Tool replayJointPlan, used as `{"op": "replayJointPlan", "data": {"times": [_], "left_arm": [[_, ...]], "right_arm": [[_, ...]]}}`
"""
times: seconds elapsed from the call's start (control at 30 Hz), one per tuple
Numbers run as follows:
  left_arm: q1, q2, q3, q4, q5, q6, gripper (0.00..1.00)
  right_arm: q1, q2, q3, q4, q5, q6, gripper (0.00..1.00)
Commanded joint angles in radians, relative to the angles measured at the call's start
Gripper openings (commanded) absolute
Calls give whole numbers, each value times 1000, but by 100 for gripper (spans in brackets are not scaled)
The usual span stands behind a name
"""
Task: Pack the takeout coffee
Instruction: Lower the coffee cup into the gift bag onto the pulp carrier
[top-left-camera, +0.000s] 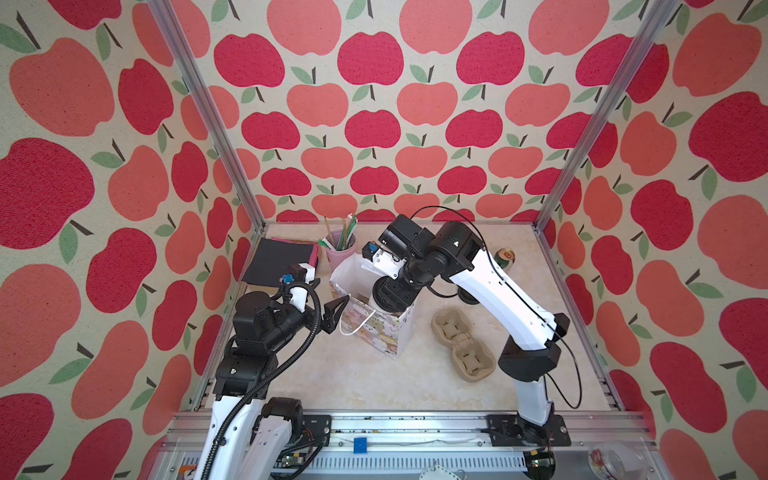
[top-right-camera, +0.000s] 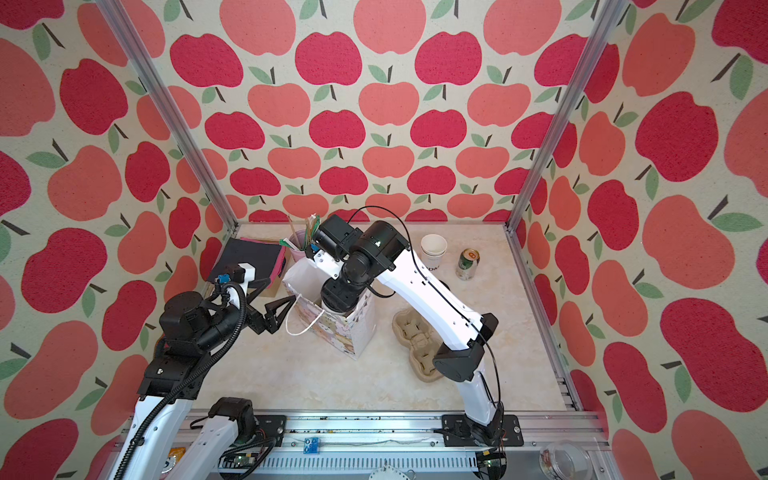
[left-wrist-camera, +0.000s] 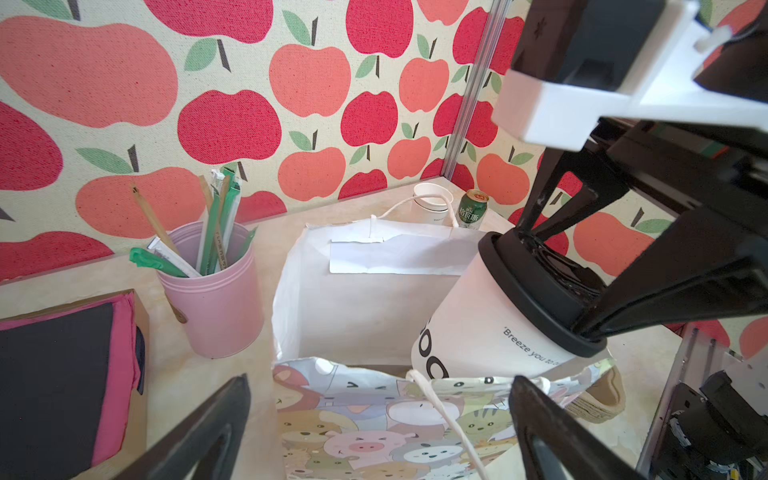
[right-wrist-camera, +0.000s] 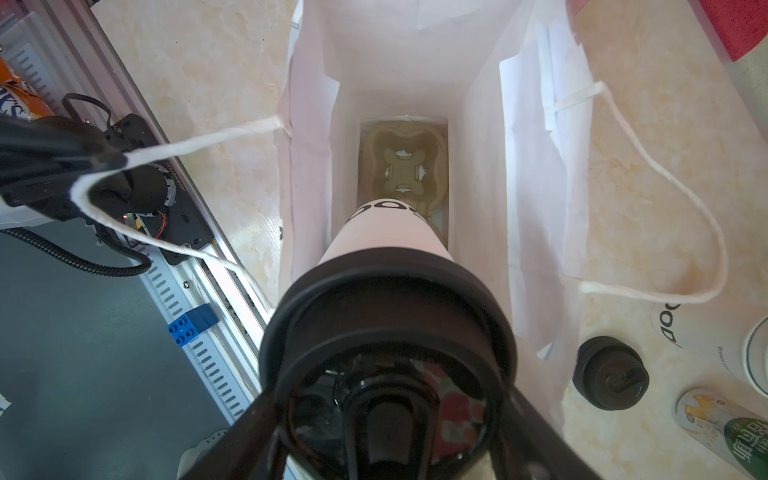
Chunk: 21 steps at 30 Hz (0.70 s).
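- Well, the coffee cup (left-wrist-camera: 478, 328) is partly inside the paper bag (left-wrist-camera: 365, 424); its bottom is past the bag's top edge, and its black lid (left-wrist-camera: 528, 299) pokes out above; it leans a bit
- The right gripper (left-wrist-camera: 552, 278) holds the cup by the lid, with one finger on each side of the rim
- The left gripper (top-left-camera: 337, 313) is wide and holds nothing; it sits just beside the bag's near side, and the white string handle (top-left-camera: 353, 328) hangs close by it
- Deep in the bag lies a brown cup tray (right-wrist-camera: 403, 166); the cup looks to be above it, not sitting in a hole yet
- So I think the job is more than half done; what is left is to lower the cup into the tray, stand it straight, and let go
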Motion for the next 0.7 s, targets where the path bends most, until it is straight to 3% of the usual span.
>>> {"op": "replayJointPlan", "data": {"times": [0.0, 0.67], "left_arm": [[5, 0, -8, 33, -7, -11, 99], [5, 0, -9, 33, -6, -11, 99]], "right_arm": [[4, 28, 7, -35, 13, -30, 61], [-33, 91, -83, -43, 23, -53, 60]]}}
